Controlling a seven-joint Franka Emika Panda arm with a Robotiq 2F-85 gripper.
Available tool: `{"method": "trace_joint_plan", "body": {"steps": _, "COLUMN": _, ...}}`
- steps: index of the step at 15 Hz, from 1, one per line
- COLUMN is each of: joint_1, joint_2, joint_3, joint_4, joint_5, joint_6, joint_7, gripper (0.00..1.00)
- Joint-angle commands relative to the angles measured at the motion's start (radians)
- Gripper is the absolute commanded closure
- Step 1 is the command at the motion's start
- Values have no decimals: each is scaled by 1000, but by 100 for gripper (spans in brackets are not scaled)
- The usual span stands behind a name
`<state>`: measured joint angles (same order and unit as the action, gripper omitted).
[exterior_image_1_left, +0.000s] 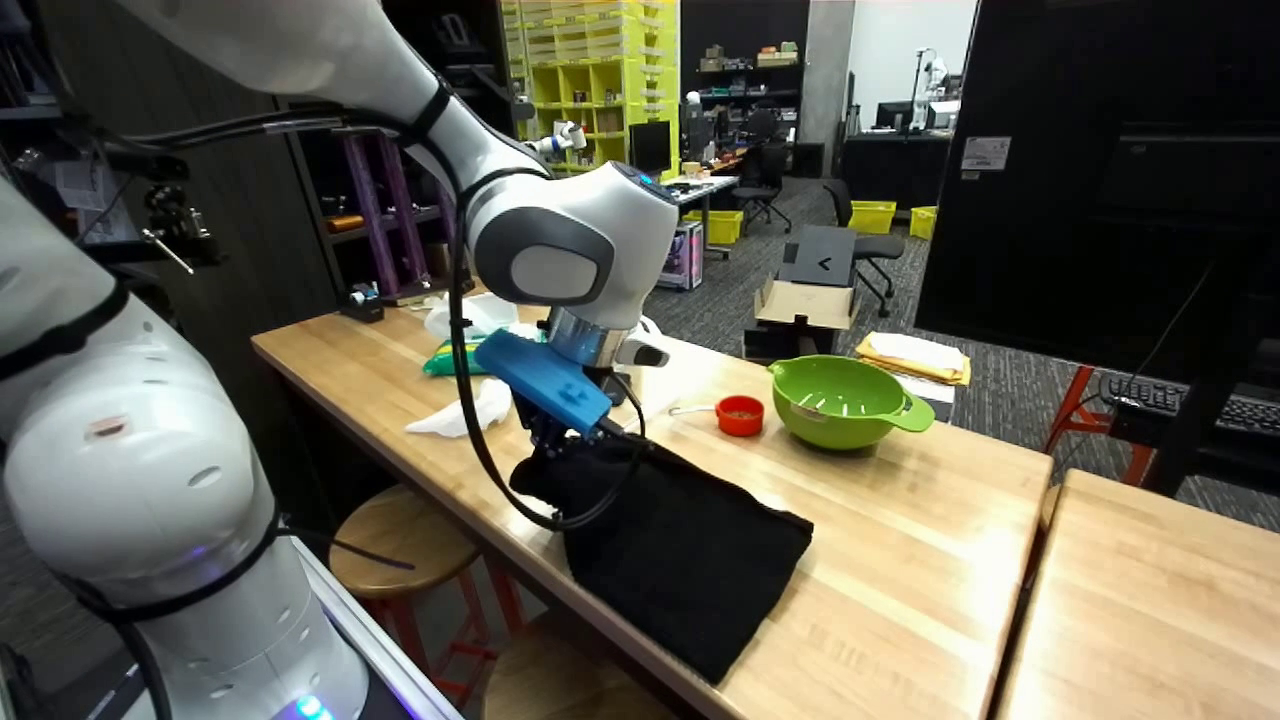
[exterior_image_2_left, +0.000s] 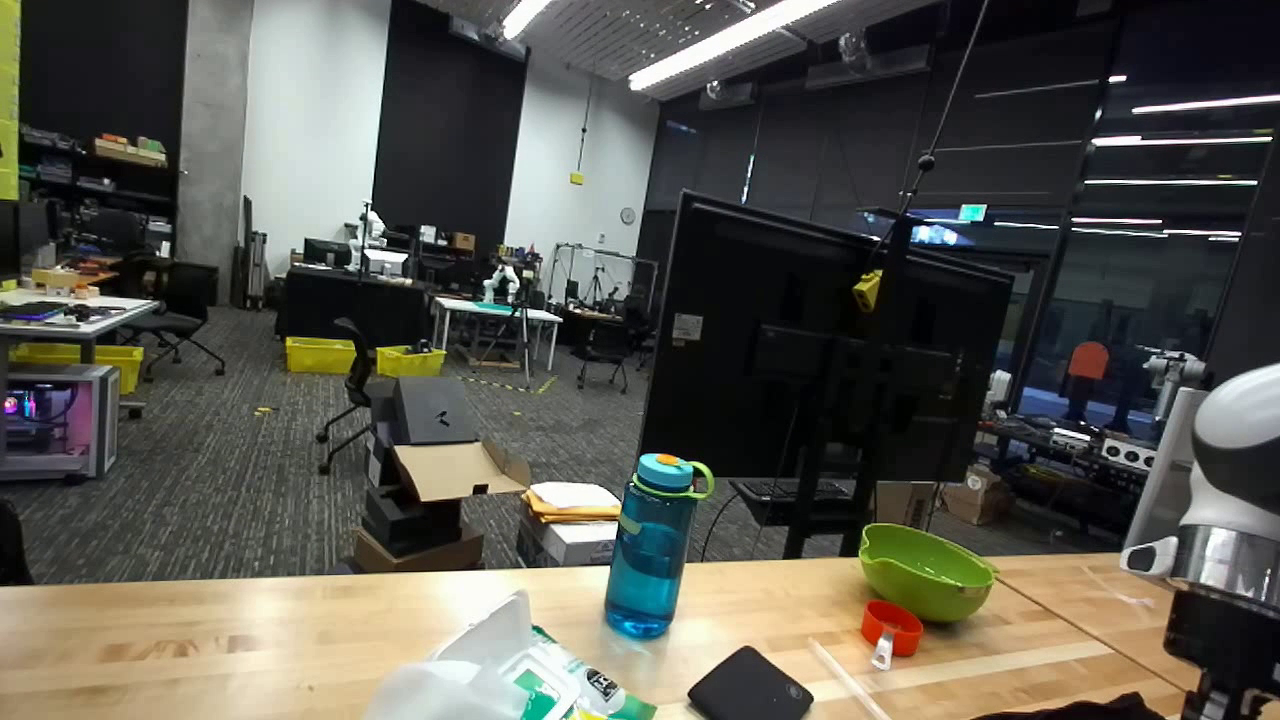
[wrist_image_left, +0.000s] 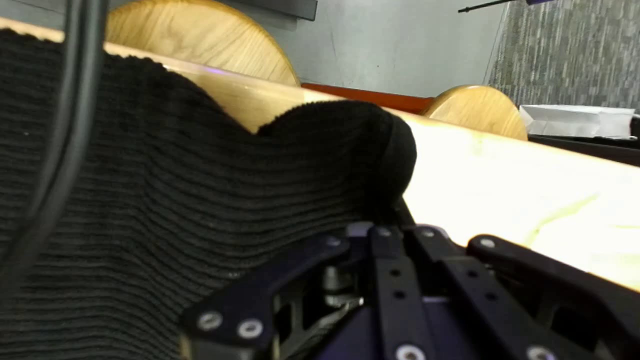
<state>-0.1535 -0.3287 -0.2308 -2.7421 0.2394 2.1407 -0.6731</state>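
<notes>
We have the end effector (wrist_image_left: 400, 232) closed, pinching the black cloth (wrist_image_left: 175, 225) at one end. In the wrist view, we see most of its ribbed surface spreading left of the tips, with a rounded fold bulging just beyond them. In an exterior view, we find the cloth lying mostly flat on the bench (exterior_image_1_left: 900, 560), close to the edge, with the end effector angled down at the cloth's far end and the rest stretching toward the camera. We also see a red measuring cup (exterior_image_1_left: 740, 418) beside a green bowl (exterior_image_1_left: 838, 405), both apart from the cloth.
</notes>
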Motion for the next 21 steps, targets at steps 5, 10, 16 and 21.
{"method": "trace_joint_plan", "body": {"steps": 5, "joint_1": 45, "joint_2": -58, "joint_3": 34, "joint_4": -49, "joint_5": 2, "joint_6": 49, "joint_7": 215, "gripper": 100}}
{"method": "trace_joint_plan", "body": {"steps": 10, "joint_1": 68, "joint_2": -38, "joint_3": 54, "joint_4": -29, "joint_5": 3, "joint_6": 55, "joint_7": 324, "gripper": 100}}
{"method": "trace_joint_plan", "body": {"steps": 16, "joint_1": 81, "joint_2": -46, "joint_3": 61, "joint_4": -35, "joint_5": 2, "joint_6": 46, "joint_7": 349, "gripper": 62}}
{"method": "trace_joint_plan", "body": {"steps": 21, "joint_1": 76, "joint_2": -64, "joint_3": 49, "joint_4": -40, "joint_5": -4, "joint_6": 49, "joint_7": 329, "gripper": 29}}
